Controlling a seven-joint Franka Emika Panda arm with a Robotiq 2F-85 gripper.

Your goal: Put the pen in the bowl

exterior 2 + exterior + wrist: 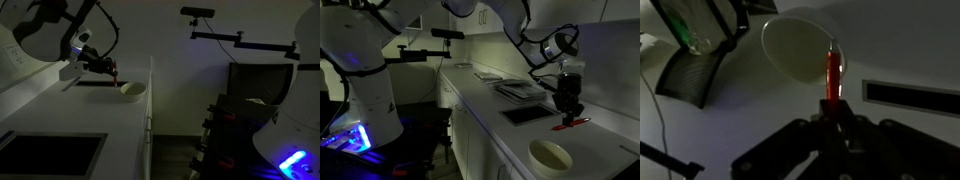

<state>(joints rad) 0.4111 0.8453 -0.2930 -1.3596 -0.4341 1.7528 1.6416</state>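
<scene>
Holds the pen (830, 72) clamped between the jaws, gripped near its middle, with one end pointing toward the bowl (790, 45). Hangs at the bowl's edge rather than over its middle: in the wrist view lines up with one side of the rim, most of the pale inside off to the side. Matches in both exterior views, with the pen (572, 123) close beside the bowl (550, 155) and the pen (116, 78) just beside the bowl (131, 90). Cannot tell from these dim pictures how high above the rim.

Needs, by this reading, a short move toward the bowl's centre before letting go. Risks from here:
- Letting go now probably lands the pen on the rim or on the surface (490, 100) beside the bowl, free to roll off toward the dark mat (532, 113).
- Dropping from too high over so shallow a bowl may bounce or skid the pen out.
- Coming down too low may knock the rim and shove or tip the bowl.
</scene>
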